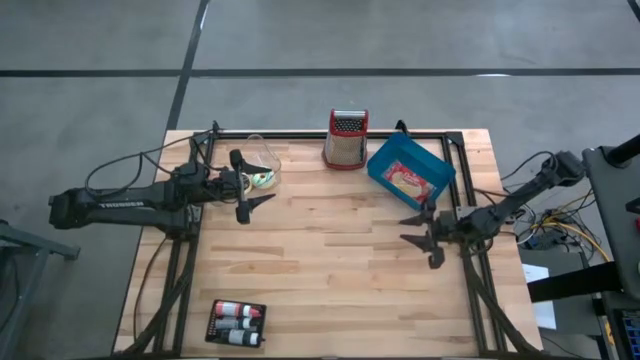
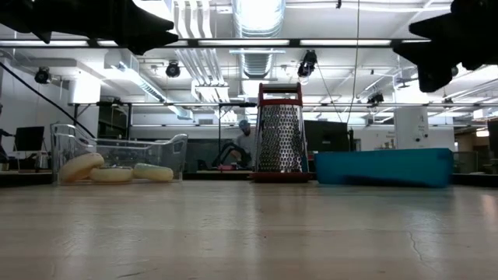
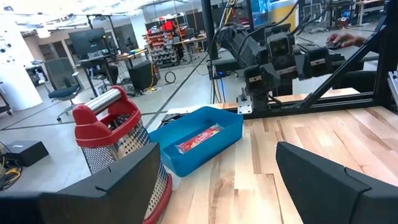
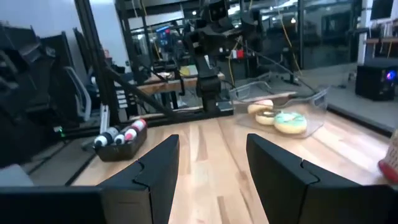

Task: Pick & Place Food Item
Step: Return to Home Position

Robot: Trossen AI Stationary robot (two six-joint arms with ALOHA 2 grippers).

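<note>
A clear plastic container [image 1: 262,166] at the table's far left holds several doughnuts [image 2: 111,170], which also show in the right wrist view [image 4: 281,118]. A blue bin [image 1: 410,172] at the far right holds a packaged food item [image 3: 198,138]. My left gripper [image 1: 251,186] hangs open and empty above the table beside the clear container. My right gripper [image 1: 420,229] hangs open and empty above the table, just near of the blue bin.
A red-topped metal grater [image 1: 346,138] stands upright at the far edge between the container and the bin. A black tray of small bottles [image 1: 237,323] lies near the front left. The wooden middle of the table [image 1: 330,250] is bare.
</note>
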